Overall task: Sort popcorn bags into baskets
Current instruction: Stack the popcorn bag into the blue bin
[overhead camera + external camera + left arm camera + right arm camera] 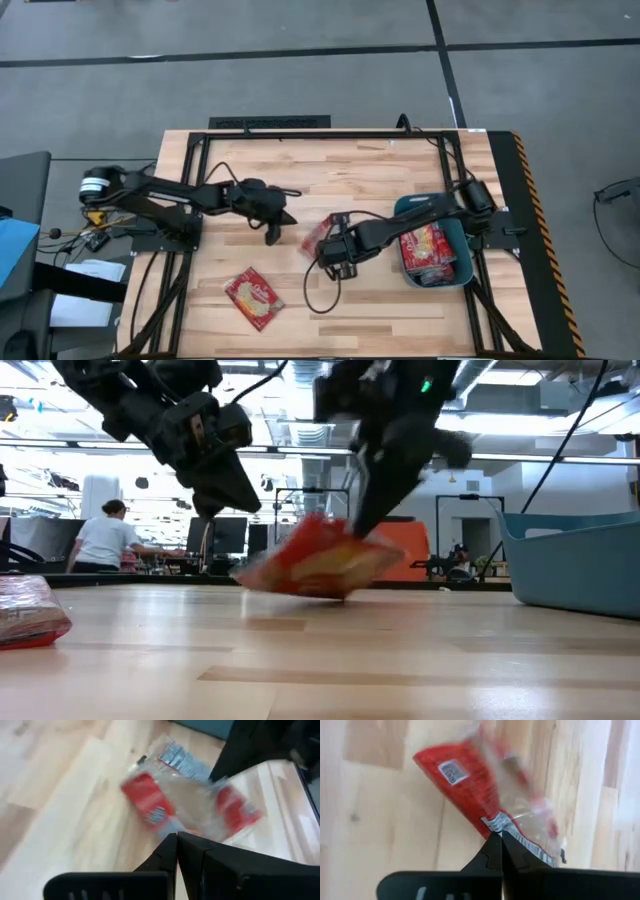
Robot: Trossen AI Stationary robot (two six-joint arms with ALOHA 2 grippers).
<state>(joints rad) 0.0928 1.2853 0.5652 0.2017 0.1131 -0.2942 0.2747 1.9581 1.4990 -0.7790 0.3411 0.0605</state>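
A red popcorn bag [314, 235] sits near the table's middle in the hold of my right gripper [333, 243], which is shut on it. The bag also shows in the low view [318, 566] and the right wrist view [465, 780]. My left gripper [274, 228] is shut and empty, just left of this bag and above the table [232, 495]. A second bag [254, 299] lies flat on the table nearer the front. The teal basket [462, 245] stands at the right with several red bags [428, 250] inside. My right gripper pinches the bag's crimped end seam [496, 823] between its two fingers. The fingers [365, 520] slant down onto it from above and from the table's right. The bag hangs tilted below them, its low end [262, 580] down by the table top; whether it touches, I cannot tell.
Black frame rails run along the table's far, left and right sides [320, 133]. There is bare wood between the held bag and the basket. A person [105, 538] sits in the room far behind the table.
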